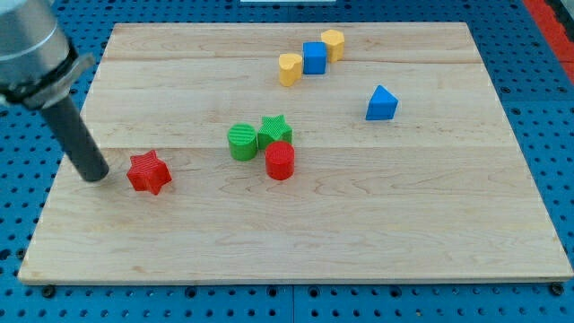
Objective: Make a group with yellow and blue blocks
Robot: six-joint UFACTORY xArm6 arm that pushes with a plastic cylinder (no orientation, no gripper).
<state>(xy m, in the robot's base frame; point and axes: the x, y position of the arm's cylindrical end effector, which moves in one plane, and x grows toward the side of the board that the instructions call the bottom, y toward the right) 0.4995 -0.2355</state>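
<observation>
A blue cube sits near the view's top between two yellow blocks: a yellow heart-like block touching its left and a yellow hexagon block at its upper right. A blue triangular block lies apart, lower right of that group. My tip is at the view's left, on the board, just left of a red star block, with a small gap between them. It is far from the yellow and blue blocks.
A green cylinder, a green star and a red cylinder cluster together mid-board. The wooden board lies on a blue perforated base.
</observation>
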